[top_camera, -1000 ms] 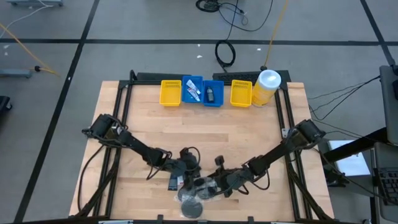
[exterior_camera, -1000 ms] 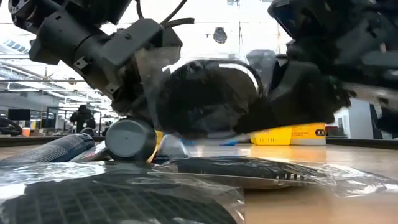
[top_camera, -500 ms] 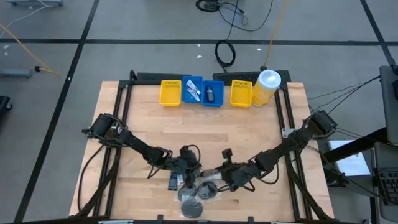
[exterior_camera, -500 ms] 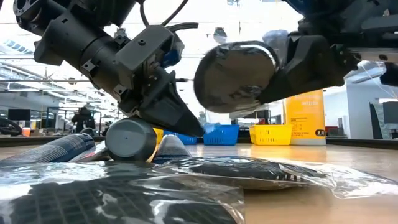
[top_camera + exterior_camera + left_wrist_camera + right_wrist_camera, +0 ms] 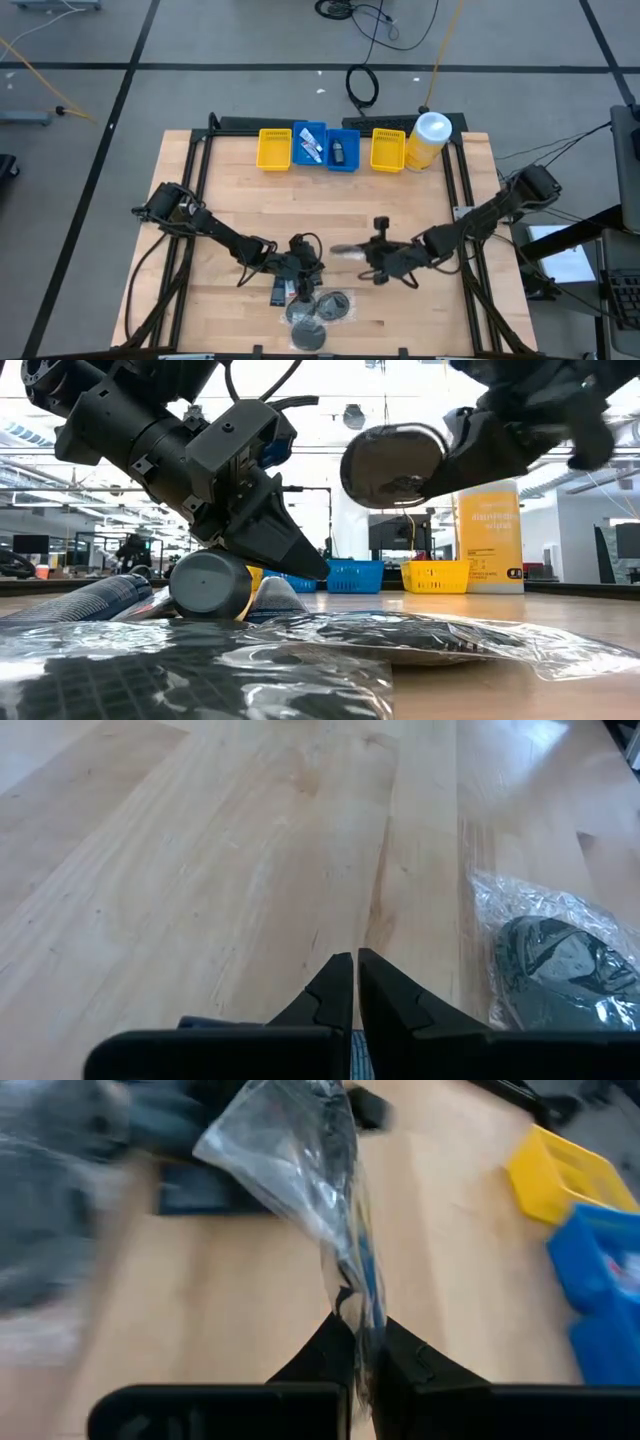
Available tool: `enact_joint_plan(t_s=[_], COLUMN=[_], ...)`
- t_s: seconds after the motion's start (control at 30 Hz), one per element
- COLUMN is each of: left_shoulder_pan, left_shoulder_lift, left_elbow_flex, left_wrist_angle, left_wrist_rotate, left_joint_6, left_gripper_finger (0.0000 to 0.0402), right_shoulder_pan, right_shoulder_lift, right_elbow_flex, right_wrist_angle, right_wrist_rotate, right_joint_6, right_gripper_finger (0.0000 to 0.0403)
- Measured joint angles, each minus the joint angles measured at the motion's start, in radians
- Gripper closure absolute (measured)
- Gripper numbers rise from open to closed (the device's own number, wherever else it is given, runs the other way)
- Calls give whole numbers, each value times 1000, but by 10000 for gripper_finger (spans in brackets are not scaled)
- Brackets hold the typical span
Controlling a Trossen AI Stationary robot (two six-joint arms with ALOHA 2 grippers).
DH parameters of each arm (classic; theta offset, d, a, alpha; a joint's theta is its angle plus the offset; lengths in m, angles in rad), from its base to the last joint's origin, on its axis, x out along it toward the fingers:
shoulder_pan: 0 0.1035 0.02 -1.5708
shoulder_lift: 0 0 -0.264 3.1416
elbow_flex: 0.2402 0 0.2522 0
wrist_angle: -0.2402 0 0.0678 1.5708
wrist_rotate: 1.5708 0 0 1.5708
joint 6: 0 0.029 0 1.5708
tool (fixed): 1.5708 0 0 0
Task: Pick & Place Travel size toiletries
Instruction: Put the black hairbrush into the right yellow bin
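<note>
Near the bench (image 5: pixel 400 215) front edge lay wrapped dark round mesh puffs (image 5: pixel 333 306): judged light, soft, crinkly-slippery. Left gripper (image 5: pixel 303 281) rested closed beside them, empty. Further in, right gripper (image 5: pixel 366 250) pinched the film edge of one clear-wrapped puff (image 5: pixel 393 465) above mid-bench. Contents blurred there.

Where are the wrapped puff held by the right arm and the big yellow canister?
wrapped puff (image 5: pixel 393 465), low view, middle of its round face.
big yellow canister (image 5: pixel 428 140), high view, on its white lid.
</note>
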Motion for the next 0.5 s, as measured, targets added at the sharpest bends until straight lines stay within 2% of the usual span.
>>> enact_joint_plan(t_s=[0.17, 0.5], left_shoulder_pan=[0, -2], left_shoulder_lift=[0, 0], left_elbow_flex=[0, 0], left_wrist_angle=[7, 26], left_wrist_rotate=[0, 1], left_joint_6=[0, 0], left_gripper_finger=[382, 382], right_shoulder_pan=[-84, -281], right_shoulder_lift=[-32, -41], right_elbow_flex=[-1, -1], right_wrist_angle=[-56, -129], right_wrist_rotate=[64, 62], right_joint_6=[32, 84], right_gripper_finger=[400, 400])
